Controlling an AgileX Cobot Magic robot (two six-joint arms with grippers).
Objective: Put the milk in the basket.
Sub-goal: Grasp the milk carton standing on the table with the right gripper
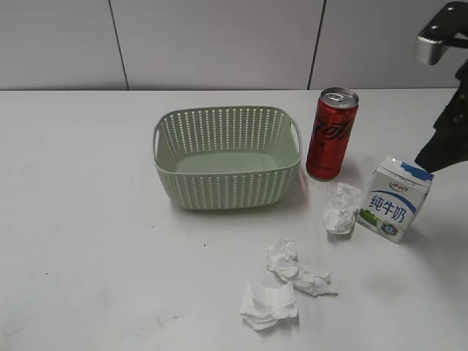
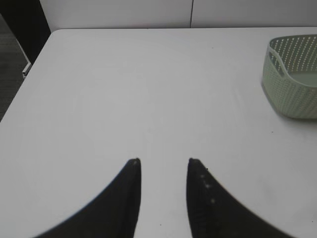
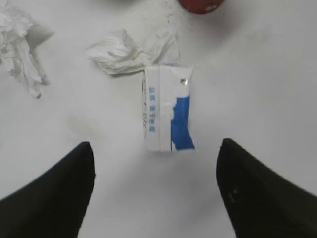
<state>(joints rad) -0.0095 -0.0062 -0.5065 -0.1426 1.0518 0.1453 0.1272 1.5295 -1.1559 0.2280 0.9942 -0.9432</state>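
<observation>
So the milk (image 1: 394, 199) is standing upright on the white table (image 1: 88, 241), over on the right side, well apart from the basket (image 1: 227, 157) which sits near the middle with nothing inside that I can see. Between them there's a red soda can (image 1: 332, 134), just right of the basket's handle and behind the carton. A crumpled tissue (image 1: 341, 208) lies right up against the milk's left side — touching or nearly so — and two more wads sit closer to the camera, one (image 1: 296, 268) and another (image 1: 269, 306) just below it. The right gripper (image 3: 156, 163) hangs above the carton with its jaws spread wide, much wider than the carton, and it isn't touching it; from the wrist view you look straight down on the milk's (image 3: 168, 108) blue-and-white top, tissue (image 3: 130, 51) just past it and the can's edge (image 3: 200, 5) at the top. In the exterior shot only a dark bit of that arm (image 1: 447, 139) shows at the right edge. The left gripper (image 2: 163, 163) is off over bare table, jaws only narrowly apart, holding nothing, with the basket (image 2: 292, 79) away to its right.
</observation>
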